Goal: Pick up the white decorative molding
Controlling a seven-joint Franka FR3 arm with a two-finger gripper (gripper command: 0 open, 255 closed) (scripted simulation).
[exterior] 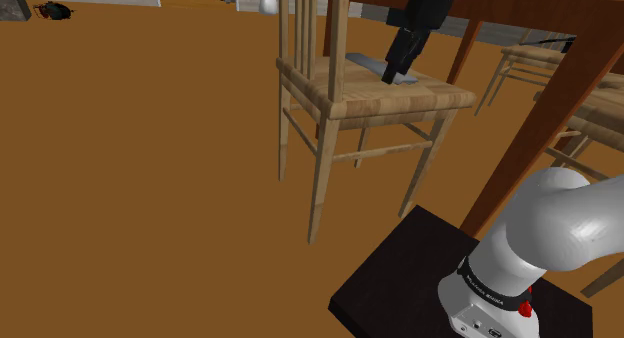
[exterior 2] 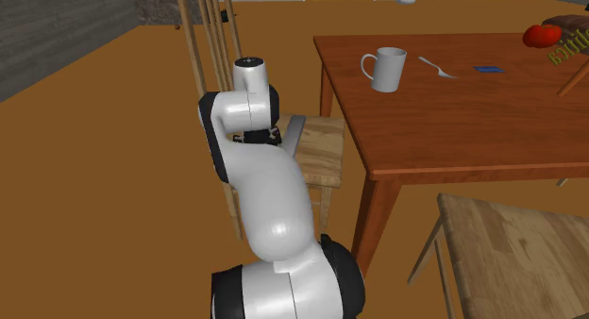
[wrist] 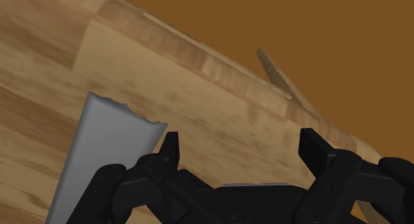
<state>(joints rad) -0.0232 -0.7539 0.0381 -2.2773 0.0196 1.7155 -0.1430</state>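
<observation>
Black pincer [wrist: 241, 143] is hovering low over the wooden chair seat [wrist: 199, 103], its fingers standing apart and gripping nothing. Grey-white molding [wrist: 106, 150] is lying flat on that seat, just outside one finger, not between the two.

Glossy white arm [exterior 2: 269, 194] of rounded links, dark bands [exterior: 492, 286] at the joints (one carries small pale lettering), a red stud [exterior: 527, 311], angular all-black fingers [wrist: 317, 148].

The gripper's [wrist: 241, 142] fingers stand apart over a wooden chair seat [wrist: 199, 103]; the grey molding strip [wrist: 106, 146] lies flat just outside one finger.
</observation>
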